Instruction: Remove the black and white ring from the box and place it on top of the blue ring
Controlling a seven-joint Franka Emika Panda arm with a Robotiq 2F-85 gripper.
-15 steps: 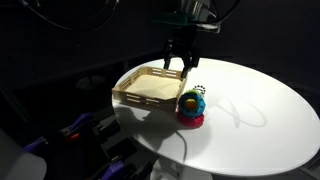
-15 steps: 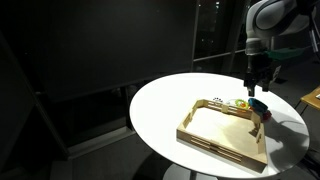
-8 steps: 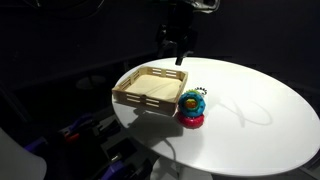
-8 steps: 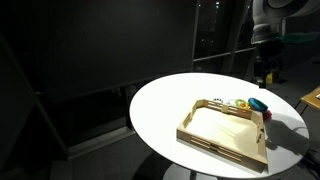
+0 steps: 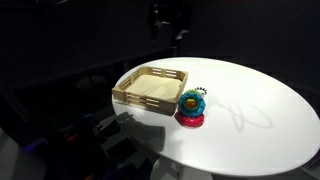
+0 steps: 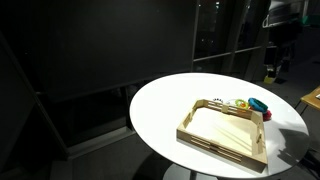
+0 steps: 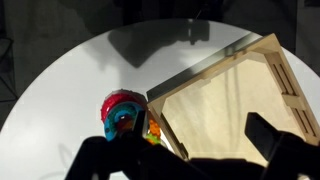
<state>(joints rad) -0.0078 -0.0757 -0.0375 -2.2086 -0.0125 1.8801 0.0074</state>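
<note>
Closest up in an exterior view, the blue ring [image 5: 190, 100] is stacked on a red-pink ring [image 5: 190, 121], right beside the box [image 5: 140, 101]. The black and white ring [image 5: 199, 90] is seen outside the box, touching the stack's far edge. Further back, the gripper [image 5: 168, 22] is up high and still moving; in the wrist view its jaws are spread wide, nothing held.

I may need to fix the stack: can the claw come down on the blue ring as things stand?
Probably yes. The claw hangs open high above the table, and the blue ring sits just outside the box, partly hidden in the wrist view by the left finger.
</note>
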